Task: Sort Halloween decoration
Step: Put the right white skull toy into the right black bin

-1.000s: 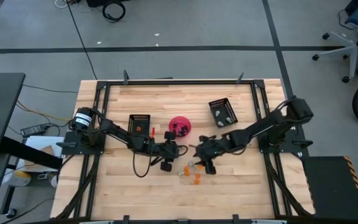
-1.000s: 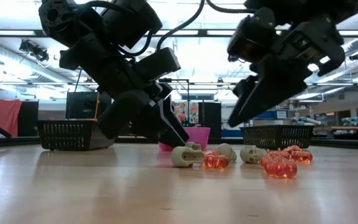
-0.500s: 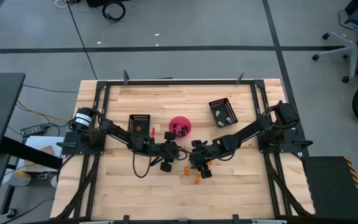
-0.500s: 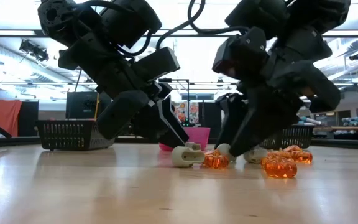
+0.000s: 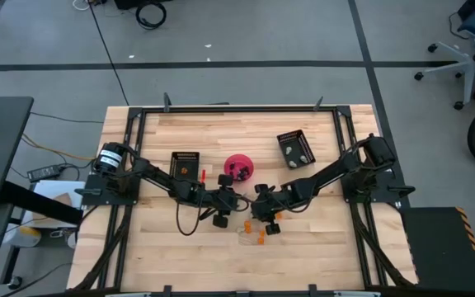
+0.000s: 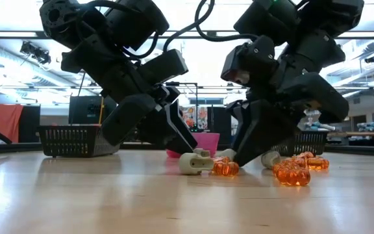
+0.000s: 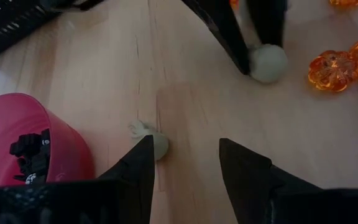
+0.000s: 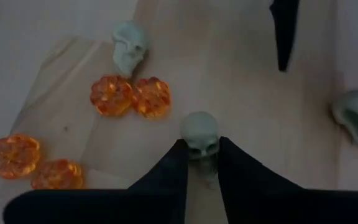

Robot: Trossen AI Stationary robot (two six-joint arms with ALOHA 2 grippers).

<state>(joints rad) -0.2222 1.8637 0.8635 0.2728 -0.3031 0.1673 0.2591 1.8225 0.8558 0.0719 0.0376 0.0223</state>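
1. Nearest you in the low view, the orange pumpkin trinkets (image 6: 292, 174) are lying on the wooden table (image 5: 320, 247), just in front of the right arm.
2. Your right gripper (image 8: 201, 163) is pressing down at the table's middle with its fingers (image 8: 166, 171) narrowed around a whitish-grey skull (image 8: 199, 135); the skull is sitting between the tips, touching both, so you are gripping it at table level.
3. Beside that skull, two orange pumpkins (image 8: 130, 96) are lying touching each other, a second skull (image 8: 129, 50) is resting just beyond them, and two more pumpkins (image 8: 35, 163) are lying well off to one side.
4. Your left gripper (image 7: 185, 155) is hovering low beside the right one, fingers (image 7: 137, 168) standing wide and holding nothing; a small whitish-grey trinket (image 7: 149, 138) is lying just beside one fingertip.
5. Next to the left gripper, the pink bowl (image 7: 61, 146) is holding black trinkets (image 7: 33, 155).
6. Farther back in the high view, one black tray (image 5: 185, 163) is sitting to the left of the bowl with something orange inside it, and another black tray (image 5: 295, 148) is sitting to the right, tilted, with pale pieces in it.
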